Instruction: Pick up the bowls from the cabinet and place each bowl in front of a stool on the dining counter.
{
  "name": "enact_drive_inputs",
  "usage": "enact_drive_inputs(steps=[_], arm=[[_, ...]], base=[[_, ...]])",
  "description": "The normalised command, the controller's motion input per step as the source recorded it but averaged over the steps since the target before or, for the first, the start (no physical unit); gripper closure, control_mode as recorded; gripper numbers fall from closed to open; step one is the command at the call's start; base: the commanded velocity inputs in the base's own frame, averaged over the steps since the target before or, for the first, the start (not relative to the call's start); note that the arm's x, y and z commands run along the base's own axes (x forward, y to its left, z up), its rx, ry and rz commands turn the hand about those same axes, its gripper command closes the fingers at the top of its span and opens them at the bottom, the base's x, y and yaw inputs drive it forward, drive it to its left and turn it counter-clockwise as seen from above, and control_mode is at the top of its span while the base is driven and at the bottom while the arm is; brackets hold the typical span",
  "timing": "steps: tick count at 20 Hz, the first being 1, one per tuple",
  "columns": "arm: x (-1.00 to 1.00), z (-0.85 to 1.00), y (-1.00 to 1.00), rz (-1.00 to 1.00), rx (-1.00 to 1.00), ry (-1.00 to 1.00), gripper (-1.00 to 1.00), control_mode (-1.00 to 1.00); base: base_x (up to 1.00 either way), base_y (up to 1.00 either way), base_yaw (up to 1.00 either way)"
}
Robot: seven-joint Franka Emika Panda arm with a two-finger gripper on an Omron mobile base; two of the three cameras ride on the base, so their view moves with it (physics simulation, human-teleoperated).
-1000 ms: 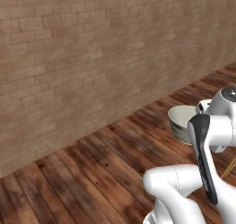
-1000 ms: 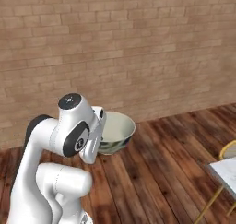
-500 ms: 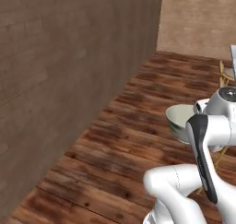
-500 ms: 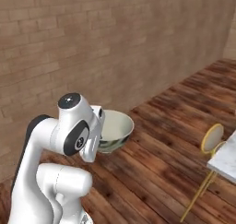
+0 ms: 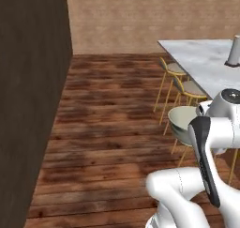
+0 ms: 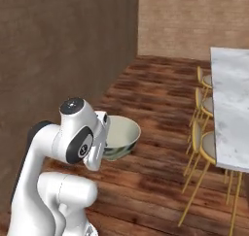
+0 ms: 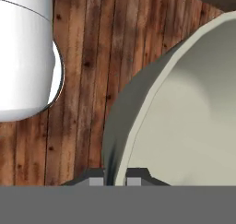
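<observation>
Base has swung round since 1 s ago, brick wall giving way to dining counter (image 6: 232,109) w/ stools (image 6: 206,145), gripper (image 7: 114,174) pinching pale bowl's (image 6: 119,135) rim mid-air over floor; placement not yet done.

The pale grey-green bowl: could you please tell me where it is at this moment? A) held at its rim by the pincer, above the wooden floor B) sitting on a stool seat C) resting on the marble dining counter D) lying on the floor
A: the pincer grips the rim of the bowl, which hangs above the wooden floor, apart from the dining counter and the stools.
</observation>
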Motion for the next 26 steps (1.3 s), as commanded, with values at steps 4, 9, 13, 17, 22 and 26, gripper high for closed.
enact_drive_inputs(steps=[4,9,13,17,22,26], arm=[[0.0,0.0,0.0,0.0,0.0,0.0,1.0,1.0],[0.0,0.0,0.0,0.0,0.0,0.0,1.0,1.0],[0.0,0.0,0.0,0.0,0.0,0.0,1.0,1.0],[0.0,0.0,0.0,0.0,0.0,0.0,1.0,1.0],[0.0,0.0,0.0,0.0,0.0,0.0,1.0,1.0],[0.0,0.0,0.0,0.0,0.0,0.0,1.0,1.0]], base=[[0.89,0.63,-0.81],[0.93,0.67,-0.79],[0.95,0.68,-0.78],[0.86,0.72,-0.78],[0.23,0.73,-0.78],[0.0,0.9,-0.69]])
